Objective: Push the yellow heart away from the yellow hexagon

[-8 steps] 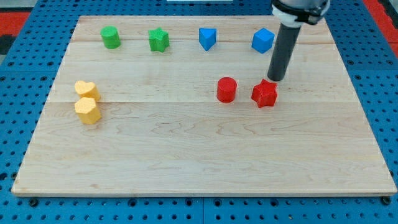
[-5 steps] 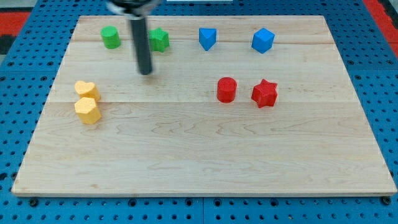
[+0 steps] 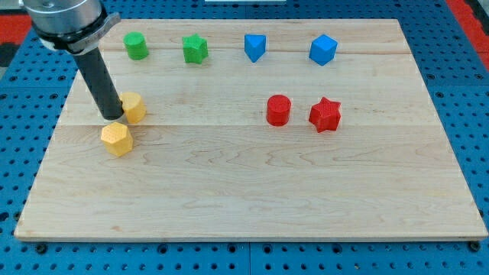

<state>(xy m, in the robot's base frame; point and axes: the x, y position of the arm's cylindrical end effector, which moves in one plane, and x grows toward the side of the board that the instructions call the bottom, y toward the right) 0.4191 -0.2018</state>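
Note:
The yellow heart [image 3: 134, 107] lies at the board's left, partly hidden by my rod. The yellow hexagon [image 3: 117, 140] lies just below and slightly left of it, close to or touching it. My tip [image 3: 113, 115] rests on the board against the heart's left side, directly above the hexagon. The dark rod rises from it toward the view's top left.
Along the top stand a green cylinder [image 3: 136, 46], a green star [image 3: 195, 50], a blue block [image 3: 254, 46] and a blue cube [image 3: 323, 50]. A red cylinder [image 3: 279, 110] and a red star [image 3: 325, 114] sit right of centre on the wooden board [image 3: 252, 191].
My rod swept from the right side across the board to the left. The yellow heart has shifted to the right, and the hexagon has moved slightly right and down.

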